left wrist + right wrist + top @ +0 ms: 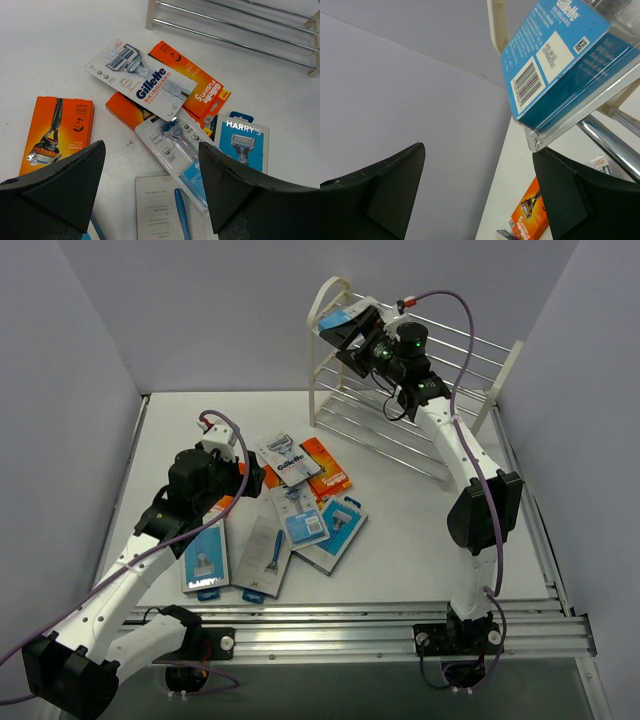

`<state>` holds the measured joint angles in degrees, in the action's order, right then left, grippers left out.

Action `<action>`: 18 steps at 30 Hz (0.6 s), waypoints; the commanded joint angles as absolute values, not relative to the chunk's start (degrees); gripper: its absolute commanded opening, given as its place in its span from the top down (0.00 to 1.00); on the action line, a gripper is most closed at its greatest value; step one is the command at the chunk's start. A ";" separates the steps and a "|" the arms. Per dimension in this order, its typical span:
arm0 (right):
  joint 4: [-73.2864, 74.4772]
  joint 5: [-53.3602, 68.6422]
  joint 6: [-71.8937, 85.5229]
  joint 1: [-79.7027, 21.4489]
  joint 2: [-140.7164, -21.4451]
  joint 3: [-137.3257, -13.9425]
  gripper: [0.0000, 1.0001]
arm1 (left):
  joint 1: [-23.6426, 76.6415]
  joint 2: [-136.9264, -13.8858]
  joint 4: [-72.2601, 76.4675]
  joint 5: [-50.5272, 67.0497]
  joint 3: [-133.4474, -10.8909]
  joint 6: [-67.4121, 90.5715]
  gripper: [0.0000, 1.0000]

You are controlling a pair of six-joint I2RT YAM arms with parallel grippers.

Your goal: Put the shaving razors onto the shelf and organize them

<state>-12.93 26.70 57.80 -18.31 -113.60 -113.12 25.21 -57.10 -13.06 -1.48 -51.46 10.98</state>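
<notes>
The cream shelf (400, 425) stands at the far right of the table (420, 510). The right arm (455, 445) reaches up to the shelf's top left corner, the right pincer (479, 185) spread wide. A blue razor pack (555, 65) lies tilted on the top rods just above one finger; whether they touch, I cannot tell. The left arm (130, 570) bends low over the loose razor packs (290, 510), the left pincer (150, 185) wide apart and empty.

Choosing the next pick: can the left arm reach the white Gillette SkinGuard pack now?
Probably yes: the SkinGuard pack lies topmost on the orange boxes, uncovered, with the open left end effector hovering nearby.
</notes>
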 commanded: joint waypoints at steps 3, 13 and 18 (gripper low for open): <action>-8.79 24.43 56.60 -18.28 -113.03 -110.57 0.14 | 25.66 -57.04 -12.22 -0.70 -52.91 11.34 0.16; -8.70 23.82 55.28 -18.98 -112.41 -108.55 0.11 | 25.75 -57.30 -12.22 -0.53 -52.91 11.43 0.16; -8.96 22.85 53.88 -20.92 -111.01 -106.61 0.11 | 25.75 -57.57 -12.22 -0.35 -52.91 11.43 0.16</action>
